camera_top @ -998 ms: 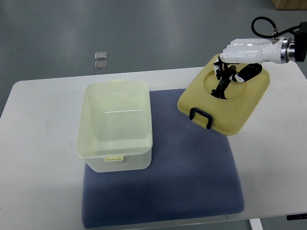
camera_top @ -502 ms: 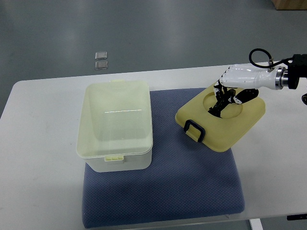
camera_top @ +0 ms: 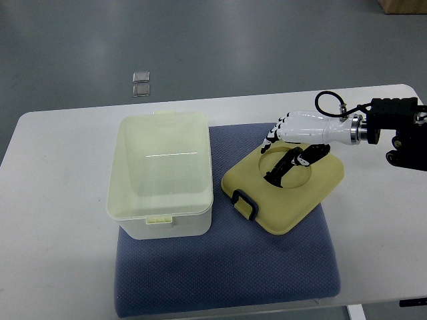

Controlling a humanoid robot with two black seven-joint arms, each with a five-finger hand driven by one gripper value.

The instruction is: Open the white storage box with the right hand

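While the right hand [camera_top: 291, 148] opens its fingers to release the yellow lid [camera_top: 283, 189] on the blue mat [camera_top: 227, 267], beside the open white storage box [camera_top: 160, 177], watch for 1 risk: snagged fingers dragging the lid on release.

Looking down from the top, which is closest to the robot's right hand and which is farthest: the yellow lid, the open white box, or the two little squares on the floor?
From the right hand:
1. Yellow lid, directly under the hand, which is letting go of it.
2. White box, open, on the blue mat to the left.
3. Two little squares, on the floor beyond the table, upper left.
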